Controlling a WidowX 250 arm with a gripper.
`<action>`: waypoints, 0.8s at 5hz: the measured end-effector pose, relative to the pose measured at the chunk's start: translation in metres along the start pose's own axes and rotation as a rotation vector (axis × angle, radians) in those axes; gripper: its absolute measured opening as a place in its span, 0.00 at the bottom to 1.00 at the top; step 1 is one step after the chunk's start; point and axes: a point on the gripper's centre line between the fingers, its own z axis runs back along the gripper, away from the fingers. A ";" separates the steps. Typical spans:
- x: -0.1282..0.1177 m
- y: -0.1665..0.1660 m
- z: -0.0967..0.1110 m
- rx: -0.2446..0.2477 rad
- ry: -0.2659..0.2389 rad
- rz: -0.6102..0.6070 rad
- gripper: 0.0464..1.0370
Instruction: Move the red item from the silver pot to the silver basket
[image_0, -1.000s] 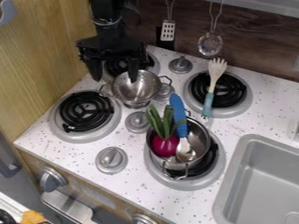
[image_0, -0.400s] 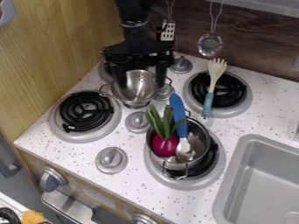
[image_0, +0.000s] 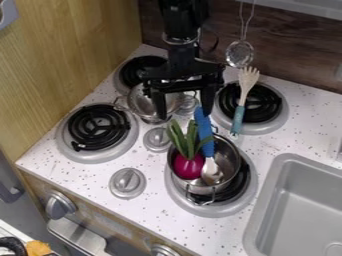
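Observation:
The black gripper (image_0: 185, 114) hangs open above the stove, fingers pointing down with nothing between them, just behind the pot and over the right side of the basket. In the silver pot (image_0: 231, 159) on the front right burner lies the red item (image_0: 188, 166), a purple-red bulb with green leaves standing up toward the gripper. Beside it in the pot leans a spoon with a blue handle (image_0: 205, 131). The silver basket (image_0: 141, 103), a small colander, stands behind and left of the pot, partly covered by the gripper.
A fork-like utensil with a teal handle (image_0: 238, 119) lies across the back right burner. The sink (image_0: 267, 200) is at the right. A strainer (image_0: 239, 52) hangs on the back wall. Stove knobs (image_0: 127, 183) stand between the burners. A wooden wall (image_0: 63, 60) bounds the left.
The gripper has moved right and somewhat toward the camera, from above the back left burner, past the basket, to behind the pot. It has stayed open. The pot, bulb and basket have not moved.

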 end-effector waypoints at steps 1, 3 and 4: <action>0.000 0.000 -0.002 -0.001 -0.005 0.025 0.96; -0.018 0.000 -0.015 -0.014 0.043 0.080 0.96; -0.023 -0.002 -0.020 -0.029 0.069 0.086 0.91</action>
